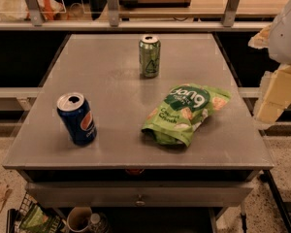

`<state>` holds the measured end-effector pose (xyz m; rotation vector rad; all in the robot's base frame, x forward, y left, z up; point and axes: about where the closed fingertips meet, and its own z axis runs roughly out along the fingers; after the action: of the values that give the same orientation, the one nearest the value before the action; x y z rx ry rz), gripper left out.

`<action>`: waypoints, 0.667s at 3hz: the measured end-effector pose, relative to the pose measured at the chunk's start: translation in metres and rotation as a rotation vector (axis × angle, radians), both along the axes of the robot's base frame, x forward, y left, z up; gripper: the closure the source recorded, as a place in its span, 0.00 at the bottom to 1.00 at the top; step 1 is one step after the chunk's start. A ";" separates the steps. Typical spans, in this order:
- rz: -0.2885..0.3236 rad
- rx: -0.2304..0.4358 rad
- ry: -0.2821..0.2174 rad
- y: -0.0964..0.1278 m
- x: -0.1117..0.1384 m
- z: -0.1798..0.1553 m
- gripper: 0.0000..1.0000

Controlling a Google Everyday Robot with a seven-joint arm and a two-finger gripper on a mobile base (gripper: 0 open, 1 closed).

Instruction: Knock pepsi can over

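Note:
The pepsi can (77,119) is dark blue with a red-white-blue logo and an opened silver top. It stands upright near the front left of the grey metal table (111,76). My gripper (272,98) hangs at the right edge of the view, beyond the table's right side. It is far from the pepsi can, touches nothing, and is partly cut off by the frame.
A green can (149,56) stands upright at the back middle of the table. A green snack bag (185,112) lies right of centre, between the gripper and the pepsi can. A railing and shelves run behind the table. A drawer (140,194) is under the front edge.

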<state>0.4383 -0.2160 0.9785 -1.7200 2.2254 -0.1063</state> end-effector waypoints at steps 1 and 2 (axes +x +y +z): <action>0.000 0.000 0.000 0.000 0.000 0.000 0.00; -0.027 0.097 -0.007 0.001 -0.001 -0.001 0.00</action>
<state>0.4376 -0.2149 0.9777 -1.6365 2.2110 -0.0100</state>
